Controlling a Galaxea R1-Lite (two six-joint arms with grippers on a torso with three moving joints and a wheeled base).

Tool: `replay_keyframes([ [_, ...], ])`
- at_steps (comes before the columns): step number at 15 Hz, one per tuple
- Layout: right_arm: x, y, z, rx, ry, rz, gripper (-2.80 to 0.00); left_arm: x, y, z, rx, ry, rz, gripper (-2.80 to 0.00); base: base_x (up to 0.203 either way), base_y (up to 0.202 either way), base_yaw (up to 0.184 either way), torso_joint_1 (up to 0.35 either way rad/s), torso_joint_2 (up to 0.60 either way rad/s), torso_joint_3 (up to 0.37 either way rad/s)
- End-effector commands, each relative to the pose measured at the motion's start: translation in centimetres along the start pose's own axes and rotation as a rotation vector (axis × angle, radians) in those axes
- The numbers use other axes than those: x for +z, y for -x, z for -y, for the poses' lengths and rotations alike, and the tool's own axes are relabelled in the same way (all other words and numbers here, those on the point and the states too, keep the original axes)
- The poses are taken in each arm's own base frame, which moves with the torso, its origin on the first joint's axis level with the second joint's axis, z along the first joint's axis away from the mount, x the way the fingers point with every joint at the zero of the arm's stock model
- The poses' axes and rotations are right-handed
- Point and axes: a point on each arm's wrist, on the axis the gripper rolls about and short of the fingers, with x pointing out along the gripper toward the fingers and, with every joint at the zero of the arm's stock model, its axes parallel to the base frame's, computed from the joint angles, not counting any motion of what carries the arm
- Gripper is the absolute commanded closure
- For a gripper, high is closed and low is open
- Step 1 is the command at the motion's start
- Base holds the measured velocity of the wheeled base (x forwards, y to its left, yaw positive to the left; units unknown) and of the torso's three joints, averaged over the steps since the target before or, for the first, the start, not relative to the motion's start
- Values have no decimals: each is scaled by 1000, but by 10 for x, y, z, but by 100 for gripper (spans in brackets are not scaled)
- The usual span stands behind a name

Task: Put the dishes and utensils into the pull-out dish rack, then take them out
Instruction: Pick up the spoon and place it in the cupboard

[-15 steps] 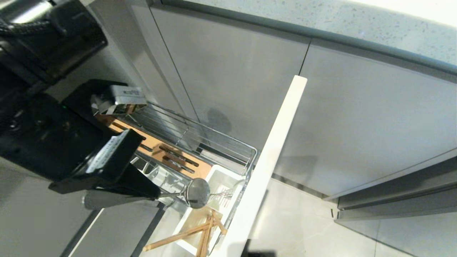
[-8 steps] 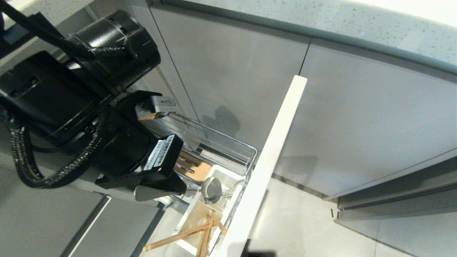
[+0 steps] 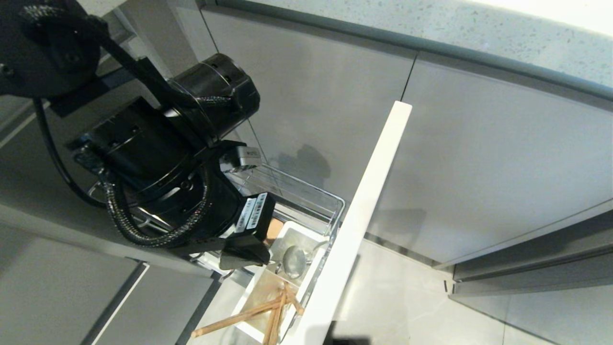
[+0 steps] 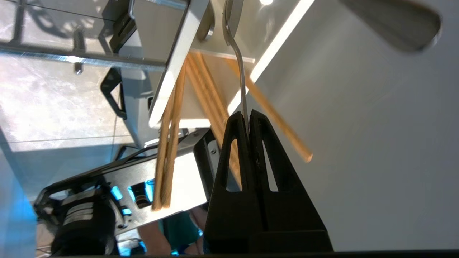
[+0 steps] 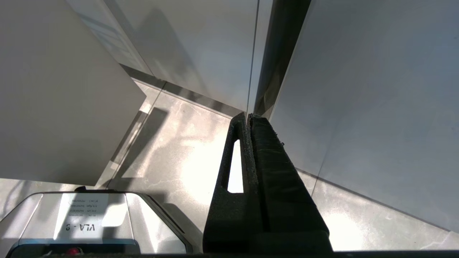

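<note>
Down at the lower middle of the head view, our left gripper point(image 3: 249, 255) is clamped tight on the spoon point(image 3: 293, 261) handle, bowl hanging over the white utensil tub point(image 3: 306, 238) at the front of the pull-out dish rack point(image 3: 335, 203). We'd keep the handle steep, steer clear of the chopsticks point(image 3: 268, 306) leaning below, and only let go once it's low. Versus a second ago, the arm has swung right and the spoon has dropped lower. Right gripper point(image 5: 248, 116) sits parked, closed on nothing.
</note>
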Motion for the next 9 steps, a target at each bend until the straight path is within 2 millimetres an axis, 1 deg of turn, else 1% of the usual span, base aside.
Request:
replay_keyframes([
  [1, 0, 0, 0, 0, 0, -2, 0, 5, -13, 2, 21, 12, -32, 0, 0, 0, 0, 0, 0, 0],
  [5, 0, 0, 0, 0, 0, -2, 0, 17, -30, 9, 35, 73, -47, 0, 0, 0, 0, 0, 0, 0],
  [9, 0, 0, 0, 0, 0, -2, 0, 24, -45, 11, 62, 89, -57, 0, 0, 0, 0, 0, 0, 0],
])
